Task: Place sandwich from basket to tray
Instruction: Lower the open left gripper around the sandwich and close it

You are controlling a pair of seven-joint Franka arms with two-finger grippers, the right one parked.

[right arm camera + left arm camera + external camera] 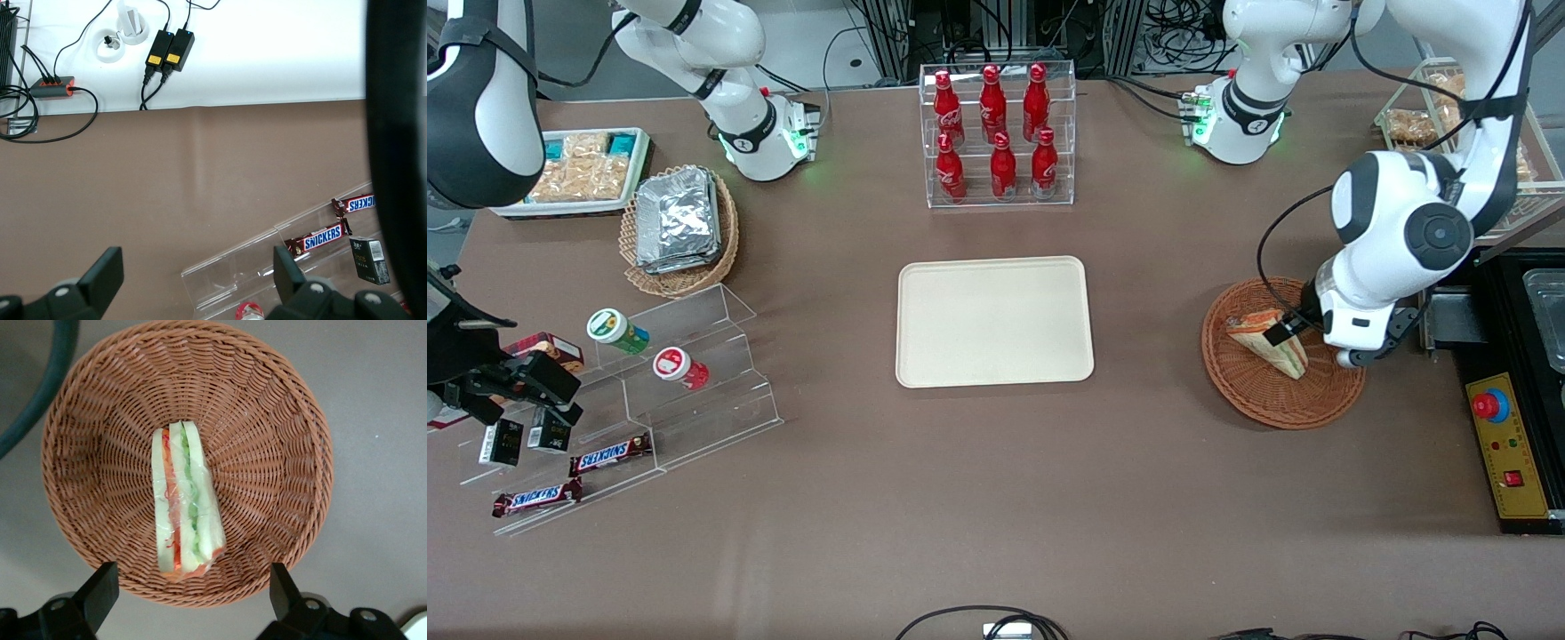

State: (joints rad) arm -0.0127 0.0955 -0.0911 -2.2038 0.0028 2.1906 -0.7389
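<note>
Gripper [190, 593] position: above the basket [1232, 378], at the working arm's end of the table, aimed downward. Its fingers [100, 590] stand wide apart, one on each side of the sandwich's wide end, with nothing between them and no contact visible.

Sandwich [183, 503] position: inside the basket, near its centre, resting on one bread face's edge so that the filling layers face up toward the wrist camera. The wedge lies lengthwise away from the gripper; its near end sits roughly midway between the two fingers. In the front view the sandwich [1272, 338] is partly covered by the arm's wrist.

Reason for this arrangement, as a judgement: the finger spread exceeds the sandwich's thickness across the bread slices, so a straight descent would put one finger against each outer slice. Closing on the flat bread faces offers a steadier hold than closing on the pointed or layered ends. The clear wrap is likely slippery and the bread soft, so moderate closing force is advisable.

Step in hand: approach before the grasp. The sandwich is not yet lifted.

Tray [994, 322] position: flat on the table, well apart from the basket, toward the table's centre, with nothing on it. Transfer calls for a lift clear of the basket rim, then a sideways carry toward the parked arm's end.
</note>
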